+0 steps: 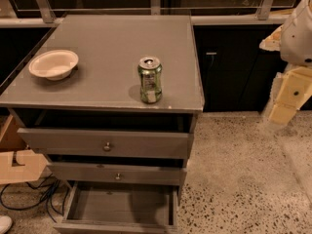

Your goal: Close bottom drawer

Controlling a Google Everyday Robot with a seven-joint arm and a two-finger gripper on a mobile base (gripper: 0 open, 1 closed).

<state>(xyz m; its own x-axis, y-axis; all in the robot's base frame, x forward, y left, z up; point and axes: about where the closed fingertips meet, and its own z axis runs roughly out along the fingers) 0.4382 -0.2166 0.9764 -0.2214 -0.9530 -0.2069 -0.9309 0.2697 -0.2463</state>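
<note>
The grey cabinet (112, 43) stands in the middle of the camera view with three drawers. The bottom drawer (119, 206) is pulled far out; its shallow empty tray shows from above, and its front panel lies at the picture's lower edge with the knob out of view. The middle drawer (117, 173) and the top drawer (105, 143) stick out a little. My gripper (286, 99), beige under a white arm part, is at the far right, above the floor and well away from the cabinet.
A white bowl (53, 64) and a green drink can (149, 80) stand on the cabinet top. A wooden box (19, 165) and black cables (29, 199) lie left of the cabinet. Speckled floor (243, 179) spreads to the right. Dark cupboards (229, 67) stand behind.
</note>
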